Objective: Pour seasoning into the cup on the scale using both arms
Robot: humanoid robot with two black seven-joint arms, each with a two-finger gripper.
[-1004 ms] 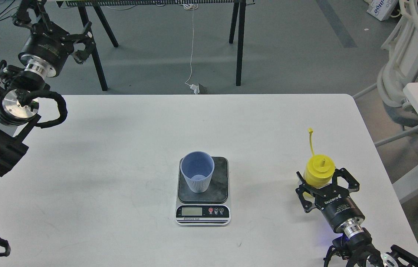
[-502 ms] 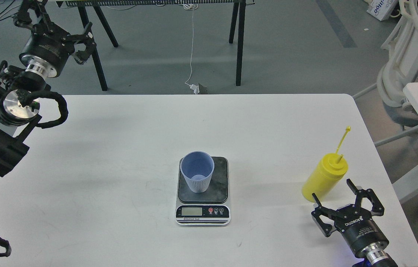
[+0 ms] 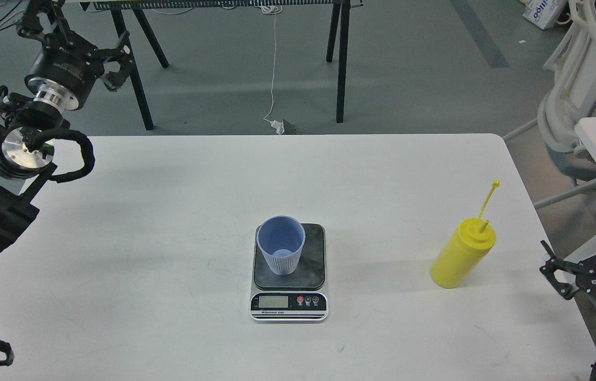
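The tall plastic squeeze bottle (image 3: 462,257) was plain yellow, the small ribbed plastic cup (image 3: 281,251) was light blue, the flat scale (image 3: 289,274) had a dark grey platform and silver front, and the table (image 3: 171,211) was white.

Even, diffuse overhead light fills the scene; the white bench (image 3: 171,222) reads bright but not blown out. Shadows are soft and faint: a pale one trails left of the yellow bottle (image 3: 462,254), another spreads under the left arm at the bench's far left. The scale's (image 3: 289,275) silver front shows a mild sheen. Focus is sharp throughout, with no visible motion blur.
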